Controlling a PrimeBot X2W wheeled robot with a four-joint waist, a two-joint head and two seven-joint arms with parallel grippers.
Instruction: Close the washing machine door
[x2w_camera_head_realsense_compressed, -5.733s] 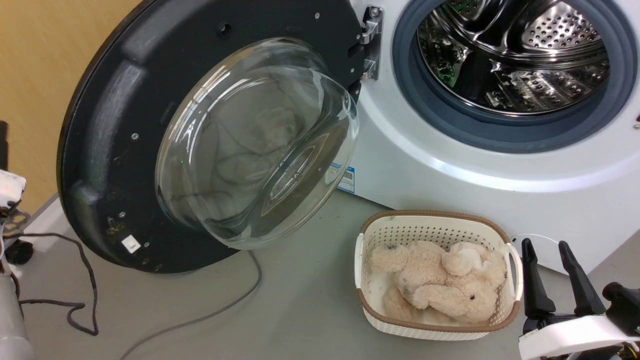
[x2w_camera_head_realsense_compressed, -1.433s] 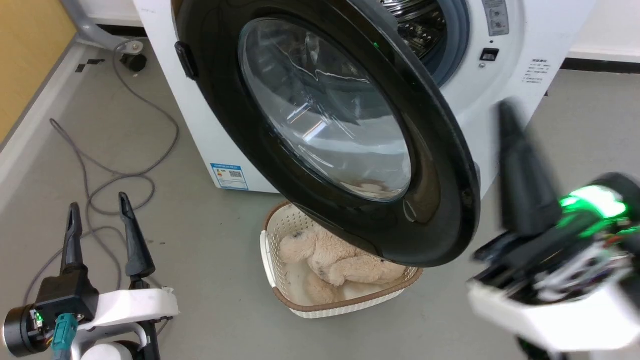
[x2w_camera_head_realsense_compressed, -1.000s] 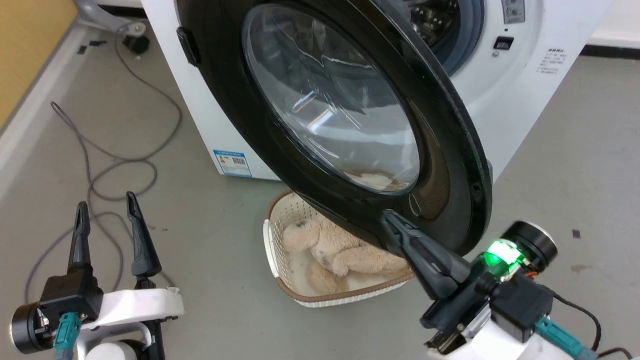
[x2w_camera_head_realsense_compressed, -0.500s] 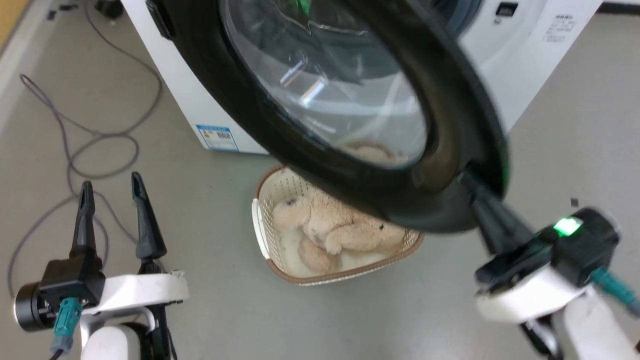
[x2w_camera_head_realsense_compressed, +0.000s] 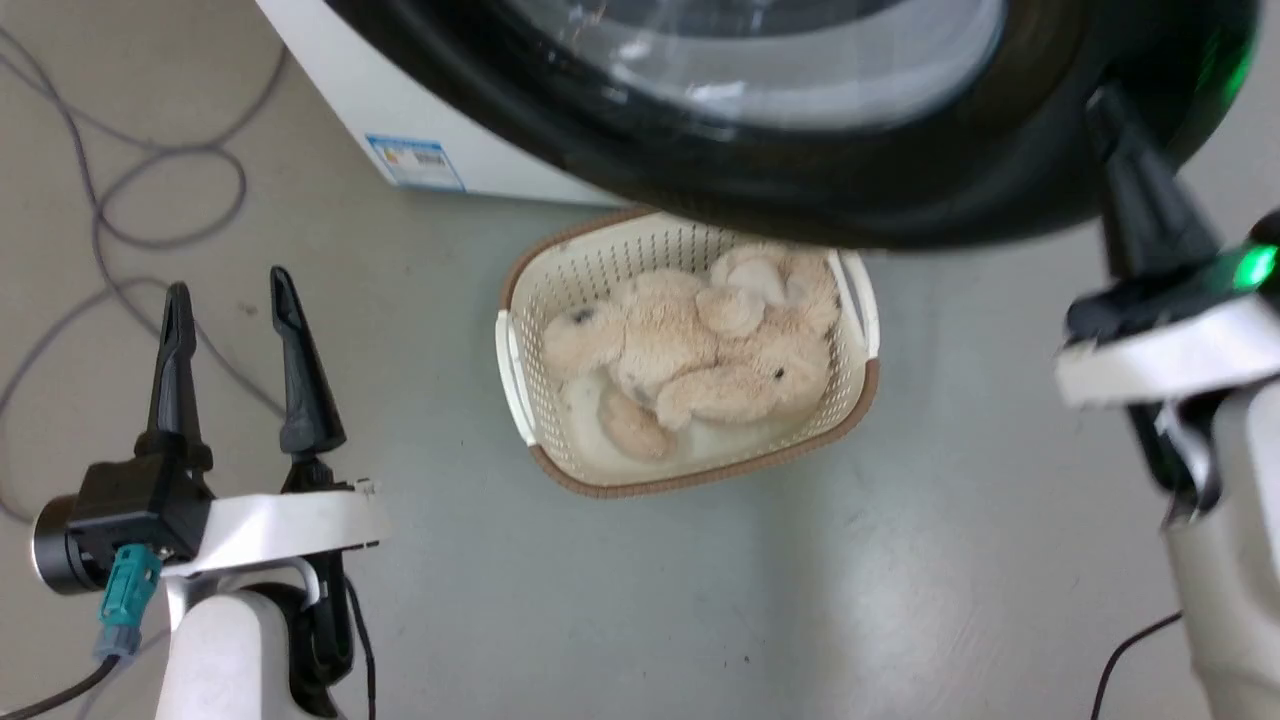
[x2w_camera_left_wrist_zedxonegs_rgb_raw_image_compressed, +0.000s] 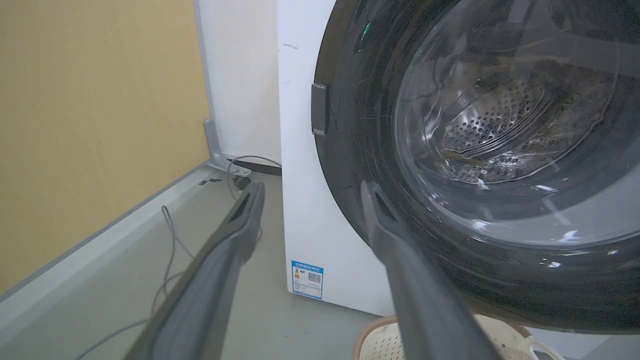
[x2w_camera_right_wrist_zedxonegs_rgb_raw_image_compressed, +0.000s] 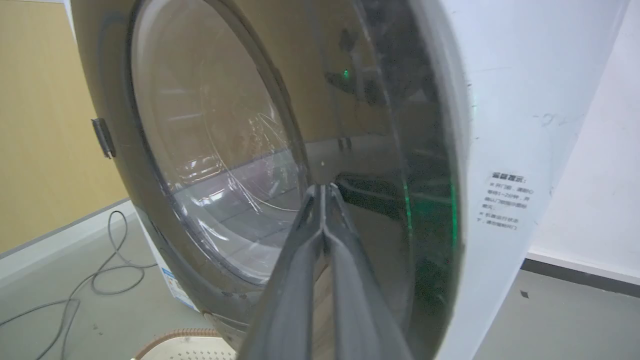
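right pincer (x2w_camera_right_wrist_zedxonegs_rgb_raw_image_compressed: 324, 187) clenched empty, tips against the washing machine door (x2w_camera_right_wrist_zedxonegs_rgb_raw_image_compressed: 210, 150); left pincer (x2w_camera_head_realsense_compressed: 229, 283) spread, empty

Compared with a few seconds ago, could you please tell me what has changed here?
The washing machine door swung from wide open to nearly against the washing machine; the right tool, shut, came up and presses its black frame. The left tool opened and came down, the basket in place.
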